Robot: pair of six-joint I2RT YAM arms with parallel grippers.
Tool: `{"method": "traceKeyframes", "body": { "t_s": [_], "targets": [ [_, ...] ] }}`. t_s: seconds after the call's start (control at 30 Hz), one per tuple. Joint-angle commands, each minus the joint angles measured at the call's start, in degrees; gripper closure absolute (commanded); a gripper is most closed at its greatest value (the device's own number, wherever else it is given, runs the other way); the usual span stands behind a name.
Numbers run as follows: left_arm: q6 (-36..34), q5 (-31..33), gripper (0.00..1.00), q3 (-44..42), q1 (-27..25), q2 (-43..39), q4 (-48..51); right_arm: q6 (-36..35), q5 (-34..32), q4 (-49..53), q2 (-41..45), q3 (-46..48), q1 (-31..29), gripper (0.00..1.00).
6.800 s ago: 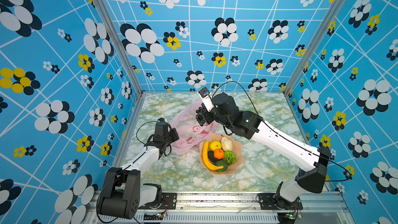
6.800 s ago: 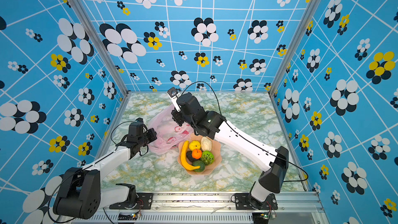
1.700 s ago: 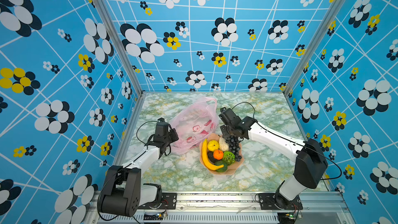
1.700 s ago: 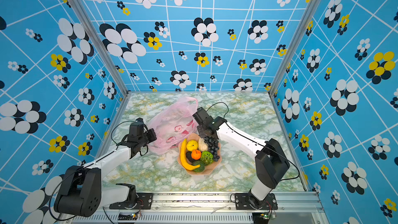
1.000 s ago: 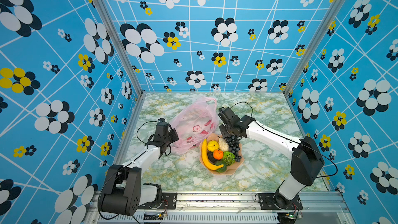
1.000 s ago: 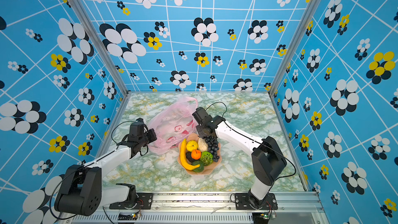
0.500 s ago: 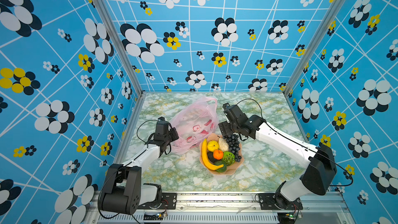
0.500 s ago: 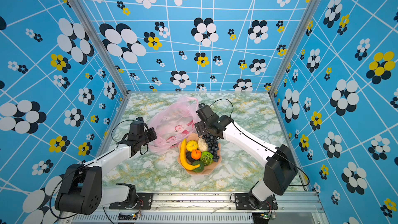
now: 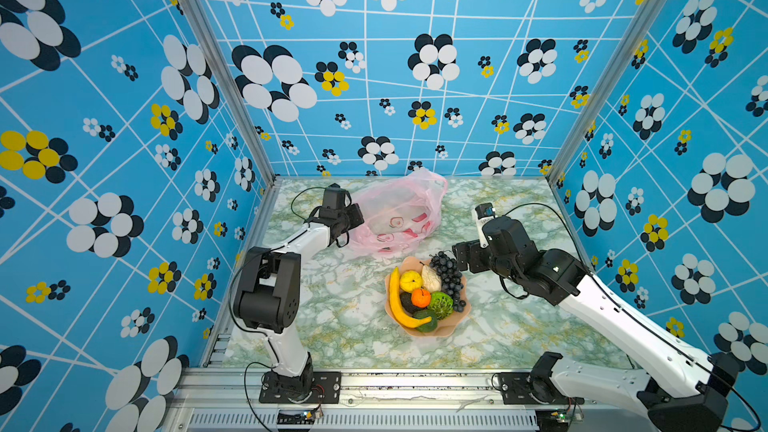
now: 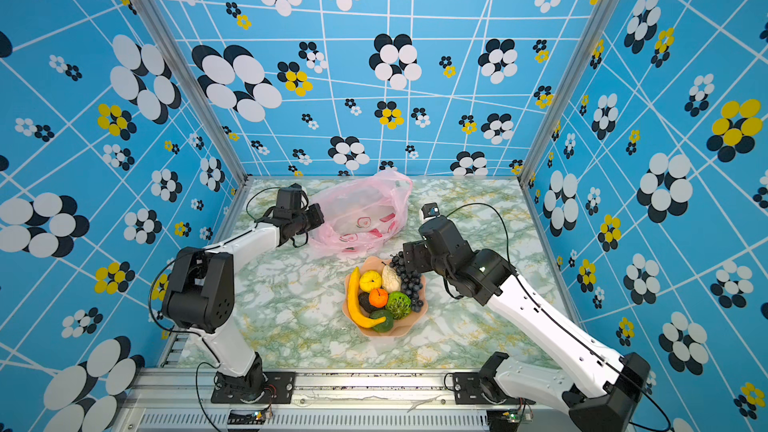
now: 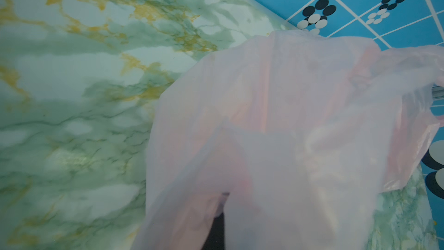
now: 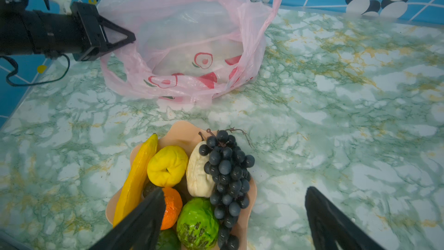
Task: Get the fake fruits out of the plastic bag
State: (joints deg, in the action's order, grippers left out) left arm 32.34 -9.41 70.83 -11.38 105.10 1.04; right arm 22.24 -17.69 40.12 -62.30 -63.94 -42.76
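Two grippers over a green-and-white marbled tabletop [image 9: 332, 317]. On the left gripper [image 9: 360, 218], jaws pinched fully together on the near edge of a thin, translucent pink plastic bag [image 9: 399, 218] with small red fruit prints, that edge held up off the table. Rest of the bag slumped just beyond the fingertips, mouth open toward the right gripper [image 9: 464, 258]. From the left wrist, only pale pink film draped across the jaws.

On the right gripper, jaws spread wide, nothing between them, hovering clear of the bag and well above the rim of a peach-coloured scalloped bowl [image 9: 456, 323]. Directly below and ahead of its black fingers [image 12: 144, 215], the fake fruits [image 12: 168, 164], all heaped in that bowl:
- dark purple grape bunch [image 9: 449, 280] nearest the gripper, draped along the bowl's side
- beside it a pale lumpy piece [image 9: 431, 278] and a yellow ribbed fruit [image 9: 410, 280]
- past those a small orange [image 9: 420, 297], a bumpy light-green fruit [image 9: 440, 304], a dark avocado [image 9: 408, 304] and a smooth dark-green fruit [image 9: 426, 320]
- long yellow banana [image 9: 395, 301] curved along the bowl's edge farthest from the gripper

Bag and bowl near each other, not touching.
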Motion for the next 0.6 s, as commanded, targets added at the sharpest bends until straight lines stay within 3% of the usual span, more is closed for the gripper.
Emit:
{"method": "traceKeyframes", "body": {
  "t_s": [0.0,0.27,0.47,0.57],
  "targets": [
    [0.13,-2.88,1.00,10.10,-1.97,6.31,4.06,6.28,0.14,2.64,2.99,4.36,0.05,0.07],
    [-4.64,-4.19,0.99,37.77,-4.68,24.87,19.34,12.72,5.10,0.74,8.70,13.16,0.05,0.01],
    [-5.76,-4.10,0.92,45.45,-5.09,29.99,23.37,14.94,8.63,-0.06,11.12,17.72,-0.12,0.01],
    [-6.03,-3.82,0.82,46.84,-5.16,30.00,24.71,14.82,8.40,0.16,11.56,18.03,-0.80,0.01]
  ]
}}
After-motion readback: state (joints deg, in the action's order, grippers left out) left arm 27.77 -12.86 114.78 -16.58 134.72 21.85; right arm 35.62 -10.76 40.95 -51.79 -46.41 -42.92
